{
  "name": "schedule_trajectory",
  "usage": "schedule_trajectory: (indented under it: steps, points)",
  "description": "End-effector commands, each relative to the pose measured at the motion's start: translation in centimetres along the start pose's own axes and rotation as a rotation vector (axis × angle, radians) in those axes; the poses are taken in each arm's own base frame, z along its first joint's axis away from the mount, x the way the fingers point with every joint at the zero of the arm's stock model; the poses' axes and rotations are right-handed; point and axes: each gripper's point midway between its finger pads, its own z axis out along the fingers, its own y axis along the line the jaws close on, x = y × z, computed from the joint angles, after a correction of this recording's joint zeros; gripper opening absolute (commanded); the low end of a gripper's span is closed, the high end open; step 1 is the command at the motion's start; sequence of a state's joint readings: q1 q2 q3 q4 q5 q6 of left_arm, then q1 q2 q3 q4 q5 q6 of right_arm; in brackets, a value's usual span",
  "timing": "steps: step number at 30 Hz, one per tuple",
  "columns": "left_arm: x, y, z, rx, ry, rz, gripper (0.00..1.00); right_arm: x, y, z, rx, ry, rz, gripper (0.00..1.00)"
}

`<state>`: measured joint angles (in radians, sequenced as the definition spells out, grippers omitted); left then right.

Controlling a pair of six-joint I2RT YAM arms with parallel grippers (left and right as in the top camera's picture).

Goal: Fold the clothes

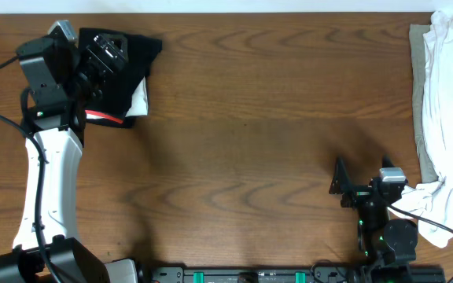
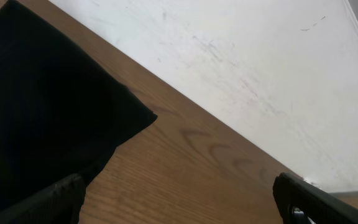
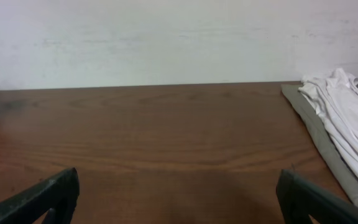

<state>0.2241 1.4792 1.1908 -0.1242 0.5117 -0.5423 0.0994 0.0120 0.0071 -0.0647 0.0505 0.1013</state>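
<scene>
A folded black garment (image 1: 132,67) lies at the far left of the table, a white and a red piece showing under its near edge. It fills the left side of the left wrist view (image 2: 42,112). My left gripper (image 1: 104,55) hovers over it, open and empty (image 2: 179,202). A pile of white clothes (image 1: 451,94) on a grey garment (image 1: 420,86) lies at the right edge; it also shows in the right wrist view (image 3: 347,118). My right gripper (image 1: 362,182) is open and empty near the front right (image 3: 179,199).
The wooden table (image 1: 250,134) runs between the two piles. A white wall (image 3: 166,37) stands behind the far edge. Black cables trail at the left and right front.
</scene>
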Motion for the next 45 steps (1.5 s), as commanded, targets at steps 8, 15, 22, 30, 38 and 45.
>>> schedule_trajectory:
  steps: [8, 15, 22, 30, 38, 45]
  points:
    - [-0.3, -0.1, 0.1, -0.003, -0.007, 0.01, 0.98, 0.0, -0.6, 0.0, 0.028, -0.003, -0.016, 0.99]
    - [-0.3, -0.1, 0.1, -0.003, -0.007, 0.01, 0.98, 0.0, -0.6, 0.0, 0.028, -0.003, -0.016, 0.99]
    - [-0.3, -0.1, 0.1, -0.003, -0.007, 0.01, 0.98, 0.0, -0.6, 0.0, 0.028, -0.003, -0.016, 0.99]
    - [-0.3, -0.1, 0.1, -0.003, -0.007, 0.01, 0.98, 0.0, -0.6, 0.0, 0.028, -0.003, -0.016, 0.99]
    - [0.6, 0.3, -0.5, -0.026, 0.023, -0.01, 0.98, 0.0, -0.6, 0.0, 0.028, -0.003, -0.016, 0.99]
    - [1.3, -1.7, -4.5, -0.024, 0.022, -0.008, 0.98, 0.0, -0.6, 0.0, 0.028, -0.003, -0.016, 0.99]
